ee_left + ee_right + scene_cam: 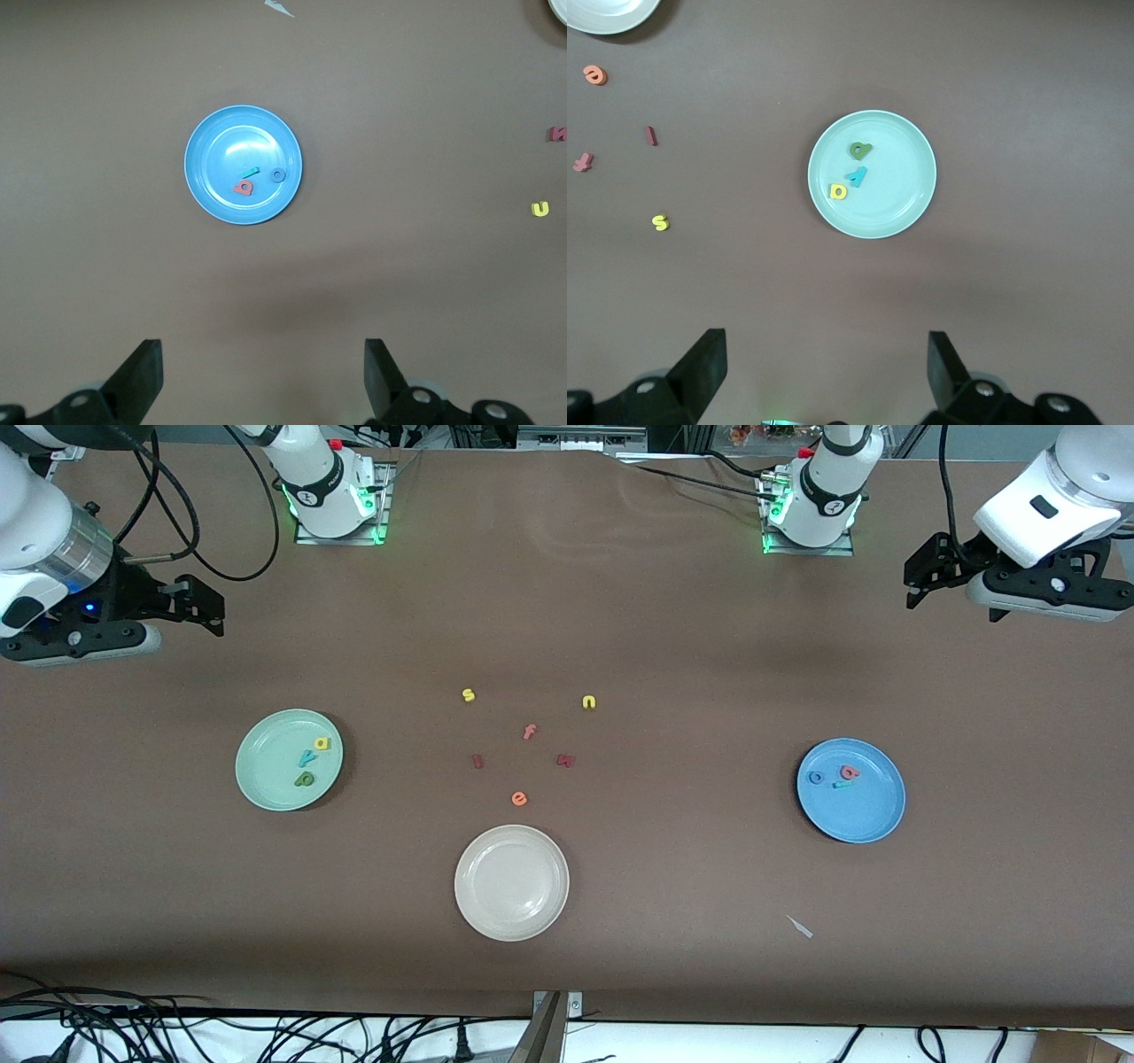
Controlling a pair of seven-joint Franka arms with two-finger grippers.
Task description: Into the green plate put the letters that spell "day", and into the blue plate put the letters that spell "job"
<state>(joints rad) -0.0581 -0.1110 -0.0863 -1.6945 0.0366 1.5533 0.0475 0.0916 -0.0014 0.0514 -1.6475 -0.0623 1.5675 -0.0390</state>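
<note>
Leftover letters (529, 732) beside cream plate (511, 882)

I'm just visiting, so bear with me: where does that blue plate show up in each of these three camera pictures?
Front view: the blue plate lies toward the left arm's end of the table, with three small letters in it.
Left wrist view: the same plate sits near the middle of the picture, above the open left end effector.
Right wrist view: not in it.
Shared landmark: the yellow n, seen in the front and left wrist views.
</note>
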